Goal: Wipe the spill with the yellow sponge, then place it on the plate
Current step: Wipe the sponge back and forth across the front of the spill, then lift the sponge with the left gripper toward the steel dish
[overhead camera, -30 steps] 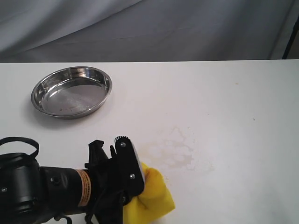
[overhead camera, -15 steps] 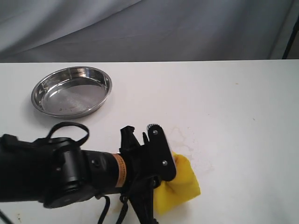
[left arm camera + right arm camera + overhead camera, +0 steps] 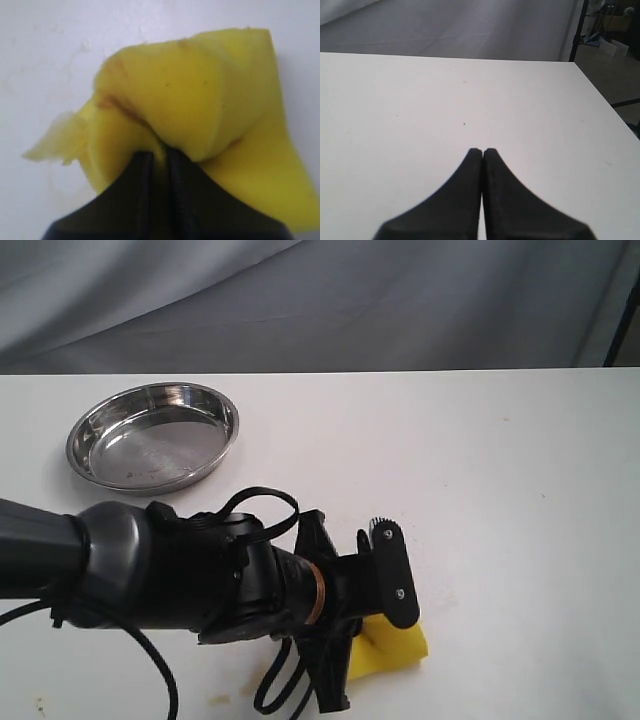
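Closest in, the left gripper (image 3: 378,612) was clamped tight on the sponge (image 3: 402,650). It pinched 1 edge, so the foam bunched into a fat fold around the black fingers (image 3: 145,175). The sponge was down on the desk (image 3: 520,500), near the front edge and a bit right of the middle, with brownish stains along the crease.

Just beside it in the left wrist view, the spill (image 3: 70,60) was only a faint watery smear on the white top. In the exterior view the arm (image 3: 150,570) covered most of that spot, so I couldn't tell how wide it was.

The right gripper (image 3: 482,152) was squeezed closed, tips touching, gripping nothing, over the desk.

Further back on the left sat the shiny plate (image 3: 80,435), well apart from the sponge. Behind everything hung a grey cloth (image 3: 400,300).
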Controlling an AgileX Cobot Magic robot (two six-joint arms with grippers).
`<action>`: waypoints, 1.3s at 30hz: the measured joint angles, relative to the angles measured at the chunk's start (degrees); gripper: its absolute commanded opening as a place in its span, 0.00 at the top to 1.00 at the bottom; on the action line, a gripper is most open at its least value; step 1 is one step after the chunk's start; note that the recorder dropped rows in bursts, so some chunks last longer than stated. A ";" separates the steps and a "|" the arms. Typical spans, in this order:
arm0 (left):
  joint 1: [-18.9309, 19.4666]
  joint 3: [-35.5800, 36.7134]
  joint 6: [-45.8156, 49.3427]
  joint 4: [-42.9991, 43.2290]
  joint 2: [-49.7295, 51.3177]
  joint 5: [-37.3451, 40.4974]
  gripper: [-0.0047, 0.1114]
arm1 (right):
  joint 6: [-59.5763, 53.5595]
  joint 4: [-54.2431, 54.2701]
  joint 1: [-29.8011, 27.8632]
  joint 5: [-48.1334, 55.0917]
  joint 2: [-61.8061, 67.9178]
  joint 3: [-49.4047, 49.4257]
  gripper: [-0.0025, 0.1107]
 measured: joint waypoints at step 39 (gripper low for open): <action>0.35 26.51 -70.01 43.62 -24.82 40.85 0.96 | 0.00 0.00 0.00 0.00 0.00 0.00 0.98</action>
